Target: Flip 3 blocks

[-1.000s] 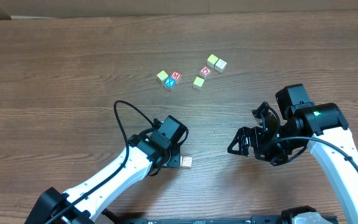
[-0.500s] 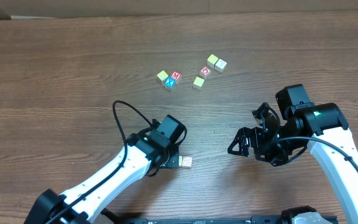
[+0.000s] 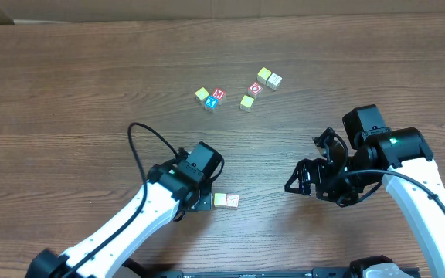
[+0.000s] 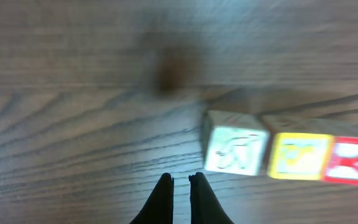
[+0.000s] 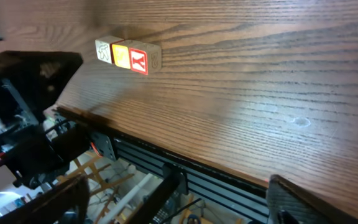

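Three blocks point(image 3: 225, 201) are sitting in a tight row, side touching side, near the front edge of the desk point(image 3: 68, 93), a little left of its middle. From the wrist views, the faces turned toward the robot are reading, left to right: a white-faced block point(image 4: 236, 149) bearing a dark line drawing too blurred to identify, a yellow-faced block point(image 4: 300, 155), and a red-framed "K" block point(image 4: 355, 160). From overhead their tops are showing pale tan to pinkish. The bare wood end of the "K" block is carrying a faint engraved mark.

The left gripper point(image 4: 181, 179) is standing with its fingertips pinched almost together, gripping nothing, just left of the white-faced block and apart from it.

The right gripper point(image 5: 176, 182) is hanging near the front edge toward the right side, well apart from the row, its fingers spread wide with nothing between them.

A loose cluster of other cubes point(image 3: 238, 91) is lying toward the middle of the desk.
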Controlling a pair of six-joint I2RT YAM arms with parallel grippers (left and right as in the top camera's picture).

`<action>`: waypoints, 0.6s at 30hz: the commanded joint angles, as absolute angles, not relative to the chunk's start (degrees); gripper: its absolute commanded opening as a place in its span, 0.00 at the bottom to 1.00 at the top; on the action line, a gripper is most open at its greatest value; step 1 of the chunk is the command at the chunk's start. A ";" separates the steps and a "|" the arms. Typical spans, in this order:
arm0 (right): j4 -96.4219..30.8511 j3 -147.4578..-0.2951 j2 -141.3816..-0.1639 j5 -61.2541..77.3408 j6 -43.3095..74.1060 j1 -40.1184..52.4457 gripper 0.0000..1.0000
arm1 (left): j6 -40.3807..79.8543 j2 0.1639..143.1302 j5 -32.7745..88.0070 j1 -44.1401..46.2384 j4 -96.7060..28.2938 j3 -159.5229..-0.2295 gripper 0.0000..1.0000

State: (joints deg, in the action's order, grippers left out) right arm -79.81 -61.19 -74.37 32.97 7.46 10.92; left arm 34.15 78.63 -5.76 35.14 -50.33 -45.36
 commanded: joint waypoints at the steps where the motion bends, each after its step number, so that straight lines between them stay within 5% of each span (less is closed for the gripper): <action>1: -80.09 -62.70 -73.80 33.06 7.03 11.20 0.90 | 34.74 82.00 -6.76 34.09 -49.23 -43.57 0.04; 18: -80.12 -62.70 -73.80 33.06 7.03 11.20 0.90 | 29.71 86.17 0.30 32.23 -42.78 -43.51 0.07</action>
State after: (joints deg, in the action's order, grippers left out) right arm -80.18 -61.19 -74.37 32.97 7.42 10.92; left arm 31.53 85.56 -1.39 32.58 -42.98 -43.83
